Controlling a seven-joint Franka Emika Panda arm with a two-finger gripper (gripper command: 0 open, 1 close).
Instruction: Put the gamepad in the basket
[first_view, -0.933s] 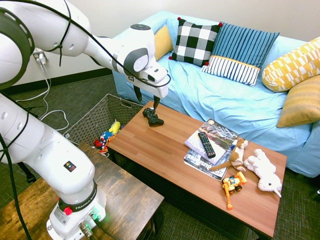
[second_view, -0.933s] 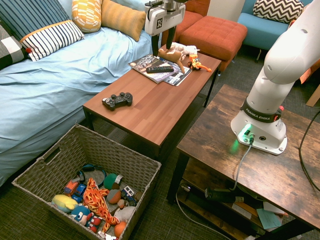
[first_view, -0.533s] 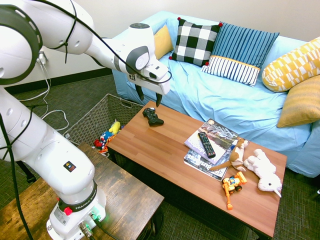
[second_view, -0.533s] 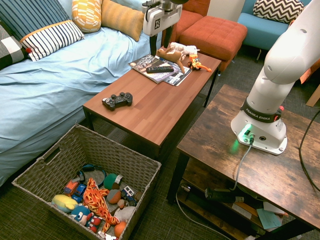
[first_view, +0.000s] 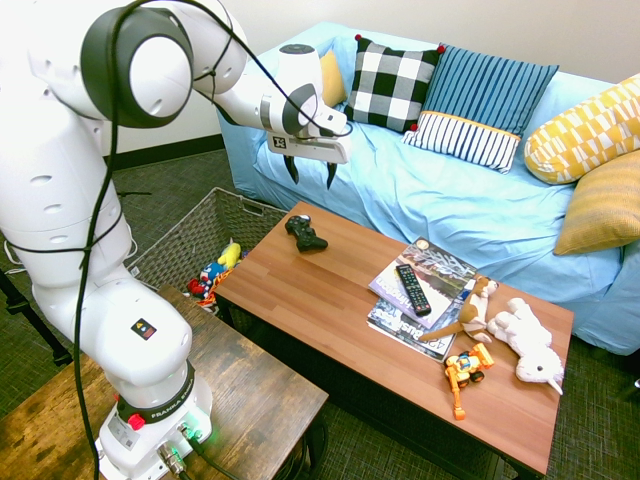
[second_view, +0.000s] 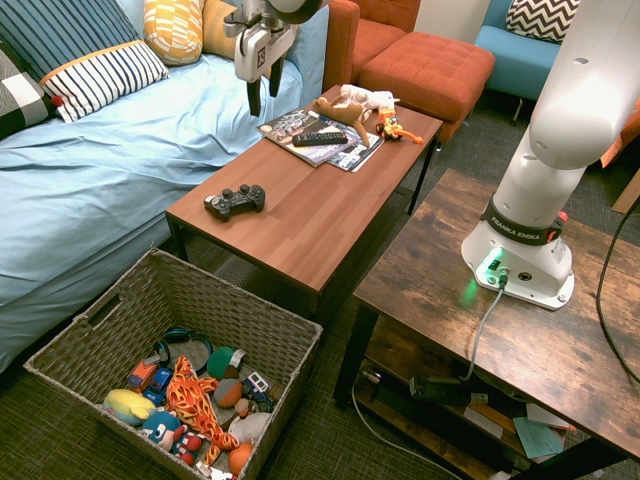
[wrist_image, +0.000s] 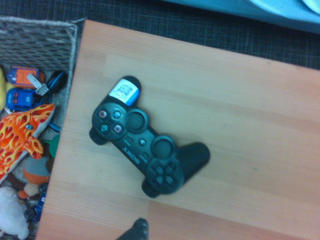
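Observation:
The black gamepad (first_view: 305, 234) (second_view: 235, 201) lies flat on the wooden coffee table (first_view: 340, 310), near the end closest to the basket. In the wrist view the gamepad (wrist_image: 145, 150) fills the centre, a small white sticker by one handle. My gripper (first_view: 311, 173) (second_view: 263, 88) hangs open and empty well above it, fingers pointing down, not touching anything. The grey woven basket (first_view: 185, 240) (second_view: 205, 300) stands on the floor beside that table end, with several toys inside. Its rim (wrist_image: 40, 25) shows in the wrist view.
A black remote (first_view: 412, 288) lies on magazines (first_view: 425, 270) mid-table. Plush animals (first_view: 525, 340) and an orange toy truck (first_view: 465, 368) sit at the far end. The blue sofa (first_view: 450, 200) with cushions runs along the table's far side.
The gripper has come down slightly and swung toward the sofa side, with the wrist turned. It stays open. The gamepad has not moved.

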